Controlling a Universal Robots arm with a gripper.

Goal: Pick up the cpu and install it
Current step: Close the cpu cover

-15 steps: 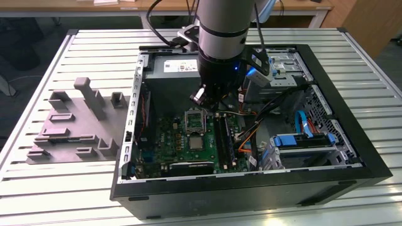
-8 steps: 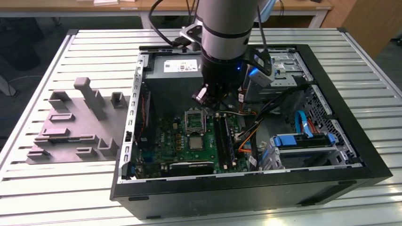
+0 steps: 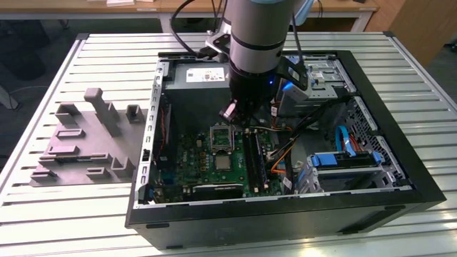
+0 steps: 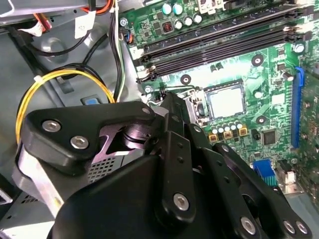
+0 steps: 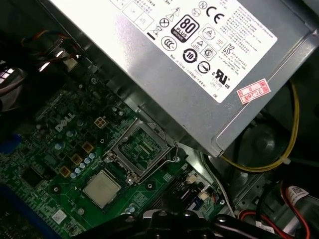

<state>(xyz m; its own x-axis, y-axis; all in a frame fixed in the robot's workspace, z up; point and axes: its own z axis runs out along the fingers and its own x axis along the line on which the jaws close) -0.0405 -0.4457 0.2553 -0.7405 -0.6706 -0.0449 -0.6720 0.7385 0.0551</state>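
Note:
The cpu point(image 3: 223, 162) is a small silvery square lying flat in the socket of the green circuit board point(image 3: 192, 160) inside the open computer case. It appears in both wrist views point(image 4: 227, 102) point(image 5: 102, 188). The rectangular metal socket frame point(image 5: 139, 149) stands swung open beside the chip. My gripper point(image 3: 239, 121) hangs inside the case, above the open frame and a little short of the cpu, touching nothing that I can see. Its black linkage point(image 4: 169, 164) fills the near part of the second wrist view. Nothing shows in its grasp.
A grey power supply box point(image 5: 189, 64) sits close to the socket. Dark memory slots point(image 4: 219, 37), yellow wires point(image 4: 60, 79) and a blue-tabbed drive cage point(image 3: 339, 160) crowd the case. The grey moulded tray point(image 3: 78, 144) lies on the slatted table at the exterior view's left.

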